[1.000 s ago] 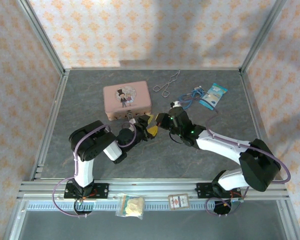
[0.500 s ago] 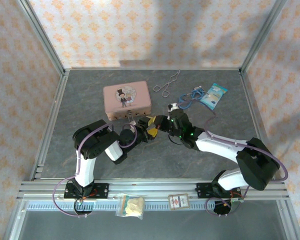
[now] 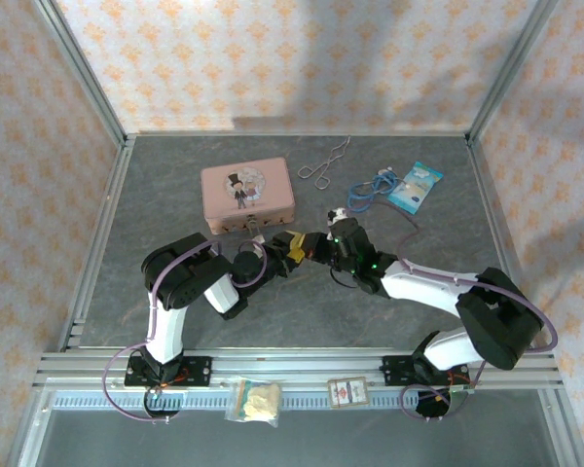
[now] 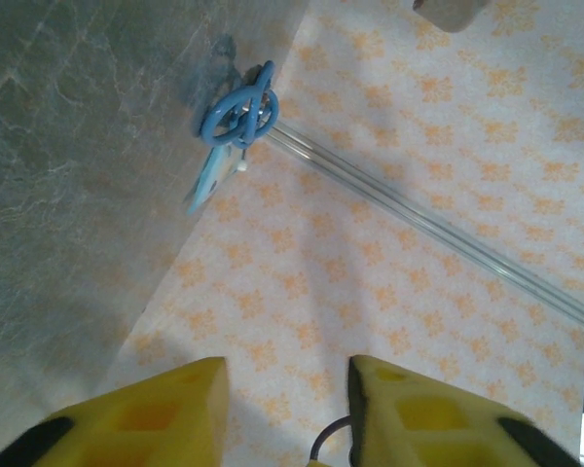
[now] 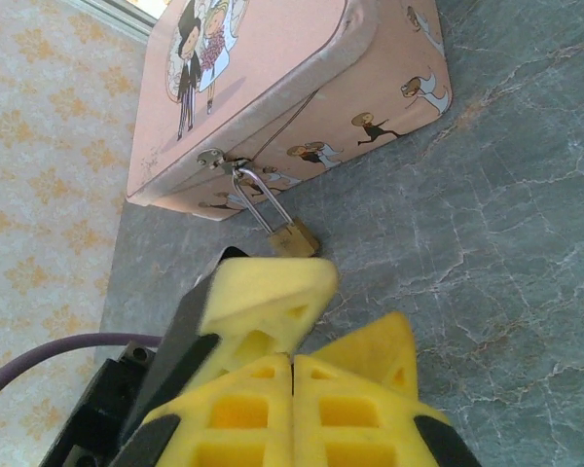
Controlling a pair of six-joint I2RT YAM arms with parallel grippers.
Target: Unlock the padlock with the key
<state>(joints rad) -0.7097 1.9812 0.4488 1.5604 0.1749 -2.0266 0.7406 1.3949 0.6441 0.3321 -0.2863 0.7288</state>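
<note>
The tiny brass padlock [image 5: 294, 238] lies on the table, its thin silver shackle hooked through the hasp of the pink tin [image 5: 273, 73] [image 3: 247, 195]. My right gripper [image 5: 292, 375] [image 3: 314, 245] is shut just short of it, pads pressed flat together. My left gripper [image 4: 287, 409] [image 3: 291, 245] meets it tip to tip. Its yellow fingers [image 5: 268, 292] stand apart. A thin dark loop [image 4: 329, 440] shows between them at the lower edge of the left wrist view. The key is hidden.
To the right of the tin lies a pair of silver scissors. A coiled blue cable [image 3: 370, 187] [image 4: 238, 109] and a blue-white packet [image 3: 416, 183] sit at the back right. Aluminium frame rails border the table, and two small packets [image 3: 255, 399] rest on the near rail.
My left jaws have narrowed. The right gripper has edged left and nearer, up against the left fingertips. The tin and padlock have not moved.
</note>
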